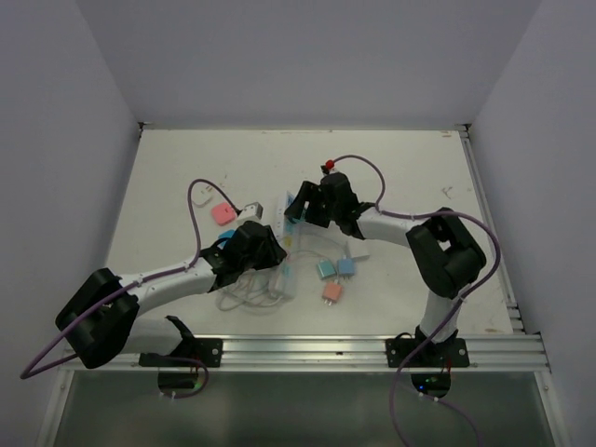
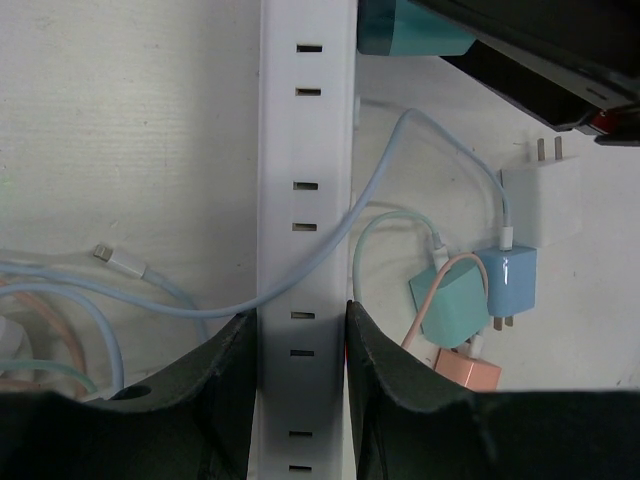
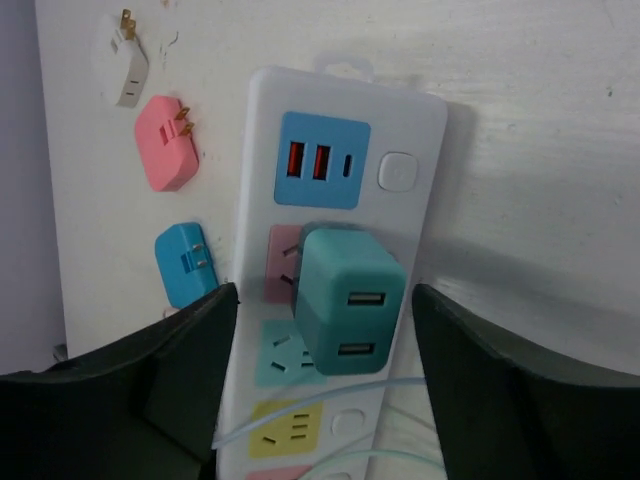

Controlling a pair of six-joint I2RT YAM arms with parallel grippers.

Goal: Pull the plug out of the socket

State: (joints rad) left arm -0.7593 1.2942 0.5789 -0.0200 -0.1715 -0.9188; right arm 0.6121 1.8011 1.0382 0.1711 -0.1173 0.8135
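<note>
Here, the power strip (image 2: 305, 150) is clamped in the left claw (image 2: 300, 320), the teal plug (image 3: 348, 315) flanked by the wide right claw (image 3: 322, 292).

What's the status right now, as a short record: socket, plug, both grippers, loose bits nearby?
socket: long white strip, pastel outlet faces
plug: teal cube, seated in the socket, not yet pulled
left gripper: shut on the socket, fingers against both long sides
right gripper: open, fingers either side of the plug, gaps showing
loose nearby: white adapter, pink adapter, blue adapter, beside the socket
</note>
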